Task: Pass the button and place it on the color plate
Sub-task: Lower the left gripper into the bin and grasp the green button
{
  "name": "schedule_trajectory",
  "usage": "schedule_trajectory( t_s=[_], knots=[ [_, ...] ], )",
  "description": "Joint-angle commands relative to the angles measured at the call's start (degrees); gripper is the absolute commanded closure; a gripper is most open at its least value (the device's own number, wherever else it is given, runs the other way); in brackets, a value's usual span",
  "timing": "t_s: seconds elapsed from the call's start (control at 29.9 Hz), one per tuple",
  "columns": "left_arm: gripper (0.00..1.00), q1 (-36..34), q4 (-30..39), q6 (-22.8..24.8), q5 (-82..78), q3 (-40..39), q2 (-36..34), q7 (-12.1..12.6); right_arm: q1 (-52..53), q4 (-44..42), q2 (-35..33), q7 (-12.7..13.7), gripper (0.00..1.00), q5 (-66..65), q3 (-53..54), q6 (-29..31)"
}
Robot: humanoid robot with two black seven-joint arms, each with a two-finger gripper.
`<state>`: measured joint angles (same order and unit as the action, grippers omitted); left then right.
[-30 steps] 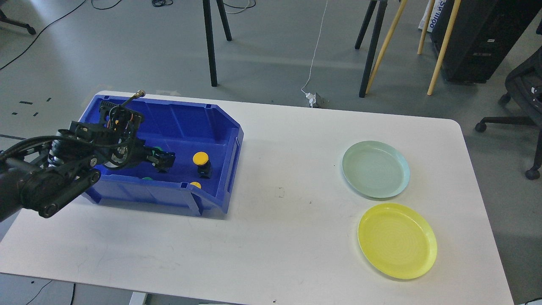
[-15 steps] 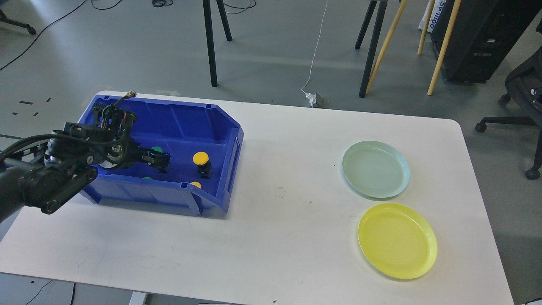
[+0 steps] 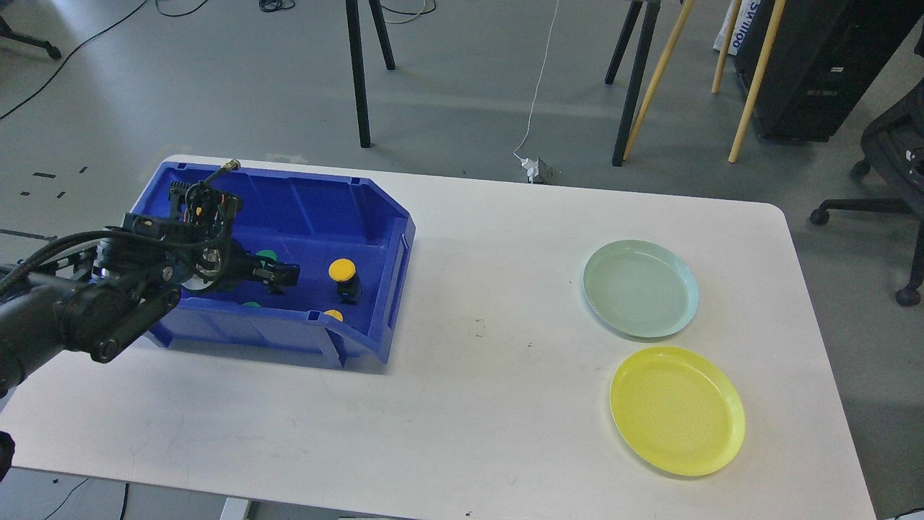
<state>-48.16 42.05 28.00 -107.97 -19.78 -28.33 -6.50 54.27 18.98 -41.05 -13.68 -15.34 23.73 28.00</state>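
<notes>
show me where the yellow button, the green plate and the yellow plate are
yellow button (image 3: pixel 342 270), head view, on its round cap
green plate (image 3: pixel 640 289), head view, plate's middle
yellow plate (image 3: pixel 677 410), head view, plate's middle

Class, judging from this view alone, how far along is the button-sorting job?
Nothing is placed: the green plate and yellow plate sit bare. The left end effector is in the blue bin, beside a green button. Grasping, passing and placing remain.

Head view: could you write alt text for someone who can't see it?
A black robot arm's left gripper reaches into a blue bin of green and yellow buttons on a white table. A yellow button stands just right of it. A pale green plate and a yellow plate sit empty at right.
</notes>
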Motion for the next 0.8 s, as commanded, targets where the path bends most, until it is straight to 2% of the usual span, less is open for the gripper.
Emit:
schedule_trajectory(
  t_s=[0.0,0.1,0.13,0.3,0.4,0.64,0.77],
  knots=[
    [0.15,0.1,-0.2,0.0,0.0,0.0,0.3,-0.1,-0.1,0.0,0.0,0.0,0.01,0.0,0.0,0.0],
    [0.26,0.0,-1.4,0.0,0.0,-0.1,0.9,0.0,-0.1,0.0,0.0,0.0,0.01,0.0,0.0,0.0],
    [0.34,0.0,-1.6,0.0,0.0,-0.1,1.1,0.0,-0.1,0.0,0.0,0.0,0.01,0.0,0.0,0.0],
    [0.57,-0.3,-1.6,0.0,0.0,-0.2,1.3,0.1,-0.3,0.0,0.0,0.0,0.01,0.0,0.0,0.0],
    [0.68,-0.6,-1.5,0.0,0.1,-0.2,1.3,0.0,-0.3,0.0,0.0,0.0,0.01,-0.1,0.0,0.0],
    [0.7,-1.2,0.7,0.0,1.7,-0.2,-0.3,-1.2,-0.3,0.0,0.0,0.0,0.01,-0.1,0.0,0.0],
    [0.7,-1.2,6.4,0.0,4.4,-0.3,-6.2,-1.2,-0.2,-0.1,0.1,0.0,0.01,-0.1,0.0,0.0]
  ],
)
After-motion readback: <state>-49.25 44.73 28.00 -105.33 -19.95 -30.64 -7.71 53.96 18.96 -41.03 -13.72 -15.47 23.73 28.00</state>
